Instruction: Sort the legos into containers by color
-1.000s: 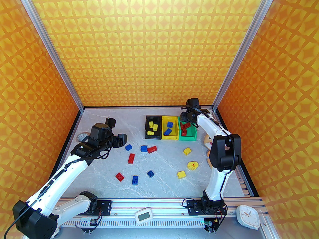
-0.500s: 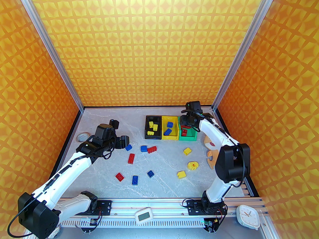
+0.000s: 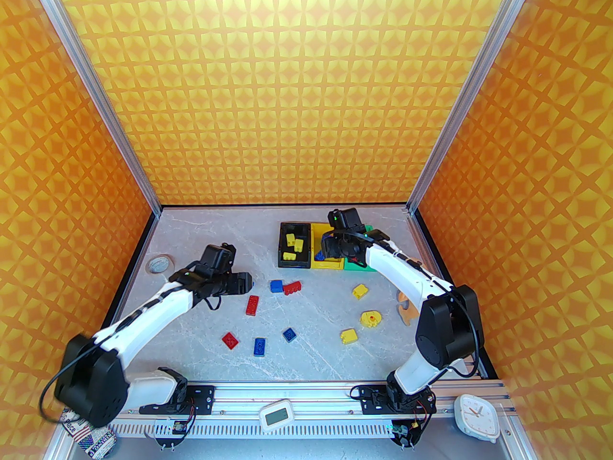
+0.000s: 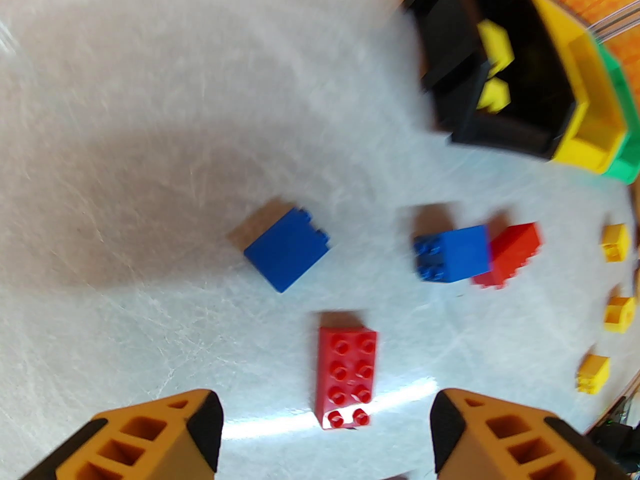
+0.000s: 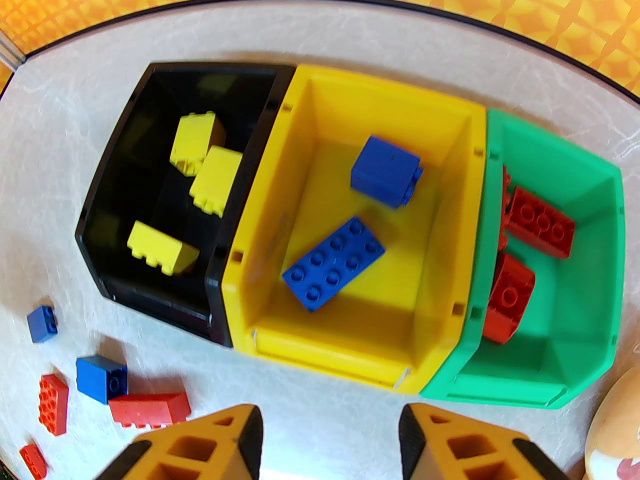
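My left gripper [image 3: 243, 282] [image 4: 325, 435] hovers open over the left-centre of the table. In the left wrist view a red oblong lego [image 4: 346, 375] lies between its fingers and a blue lego [image 4: 286, 248] just beyond. My right gripper [image 3: 331, 255] [image 5: 330, 443] hangs open and empty above the near edge of the yellow container [image 5: 350, 353]. That container holds two blue legos [image 5: 334, 263]. The black container [image 5: 150, 298] holds three yellow legos [image 5: 216, 180], and the green container [image 5: 590, 368] holds red legos [image 5: 540, 222]. Several loose legos [image 3: 289, 334] lie scattered on the table.
A white tape roll [image 3: 159, 263] sits at the far left edge. An orange plush [image 3: 407, 307] lies at the right, partly behind the right arm. A small display [image 3: 276, 415] and a clock [image 3: 476, 412] rest on the front rail.
My left gripper moved right and now covers the leftmost blue lego. My right gripper swung left from over the green container to over the yellow one.
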{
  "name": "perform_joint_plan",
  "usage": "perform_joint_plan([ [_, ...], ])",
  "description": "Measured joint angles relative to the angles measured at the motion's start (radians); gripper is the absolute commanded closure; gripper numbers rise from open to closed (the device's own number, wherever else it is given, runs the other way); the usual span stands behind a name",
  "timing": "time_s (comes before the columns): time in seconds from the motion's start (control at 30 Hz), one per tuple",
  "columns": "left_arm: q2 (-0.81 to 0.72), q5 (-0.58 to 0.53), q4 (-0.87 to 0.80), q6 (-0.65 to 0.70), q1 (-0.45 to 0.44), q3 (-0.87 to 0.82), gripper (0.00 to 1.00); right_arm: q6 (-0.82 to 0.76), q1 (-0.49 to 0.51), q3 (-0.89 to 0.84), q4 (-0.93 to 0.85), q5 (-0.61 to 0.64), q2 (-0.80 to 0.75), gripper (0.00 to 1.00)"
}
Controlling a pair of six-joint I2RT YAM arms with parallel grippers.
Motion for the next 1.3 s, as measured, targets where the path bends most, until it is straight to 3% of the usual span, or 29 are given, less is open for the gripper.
perform_joint_plan([
  [0.77, 0.495, -0.092, -0.094, 0.199, 0.0, 0.291, 0.26, 0.01, 0.0, -0.138, -0.006, 0.018, -0.137, 0.48],
  [1.3, 0.528, -0.113, -0.106, 0.236, 0.004, 0.336, 0.62, 0.01, 0.0, -0.144, -0.011, 0.027, -0.144, 0.48],
])
